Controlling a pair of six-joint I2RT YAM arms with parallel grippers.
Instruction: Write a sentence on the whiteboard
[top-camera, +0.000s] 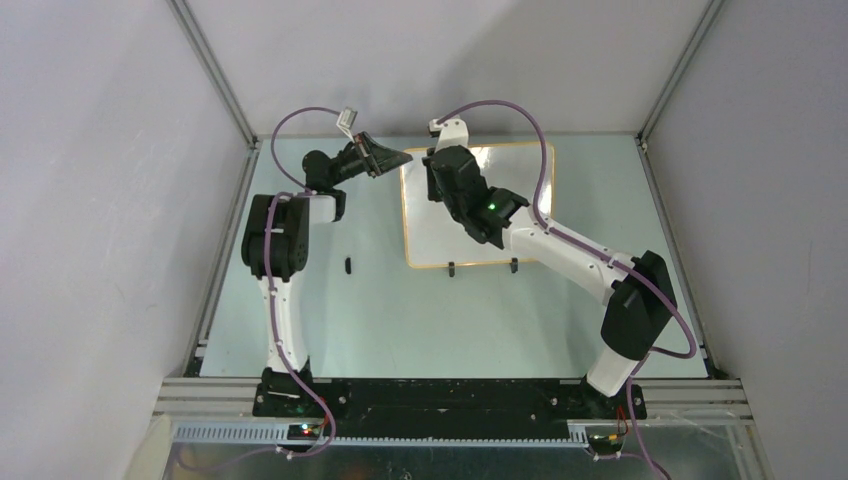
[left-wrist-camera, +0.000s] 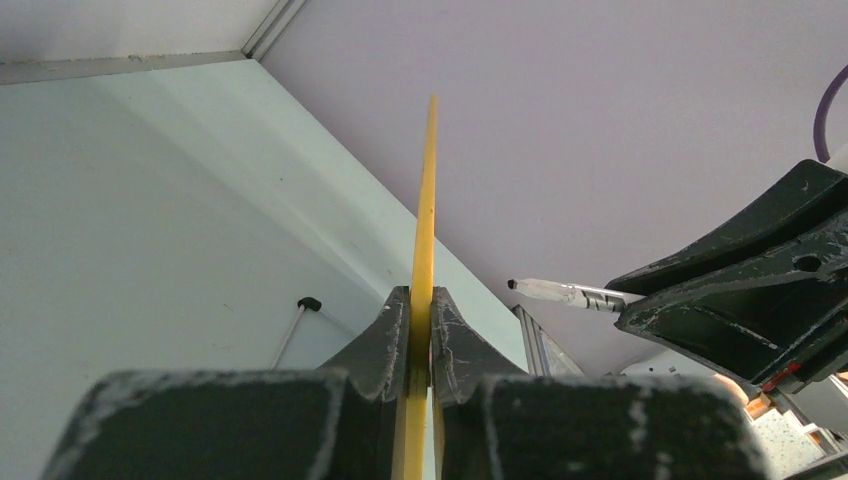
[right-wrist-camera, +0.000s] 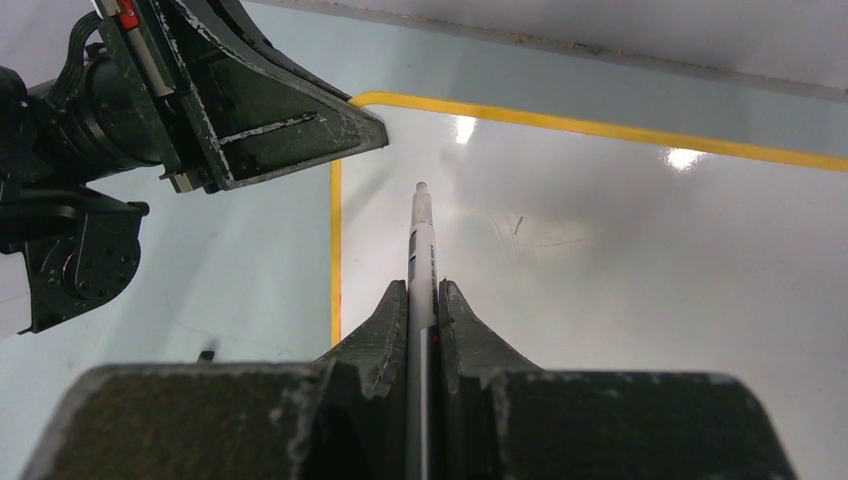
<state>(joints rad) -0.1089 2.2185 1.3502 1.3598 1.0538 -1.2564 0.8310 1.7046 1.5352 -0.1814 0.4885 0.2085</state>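
The whiteboard stands on the table at the back middle, white with a yellow-orange rim. My left gripper is at its top left corner, shut on the rim, which runs edge-on between the jaws. My right gripper hovers in front of the board's left part, shut on a slim marker whose tip points at the white surface. From the left wrist, the marker pokes out of the right gripper's fingers. The sentence is out of view; the visible board carries only faint grey scuffs.
A small black object lies on the pale green table left of the board. Two black stand feet stick out from the board's bottom edge. Grey walls and aluminium rails enclose the table on three sides.
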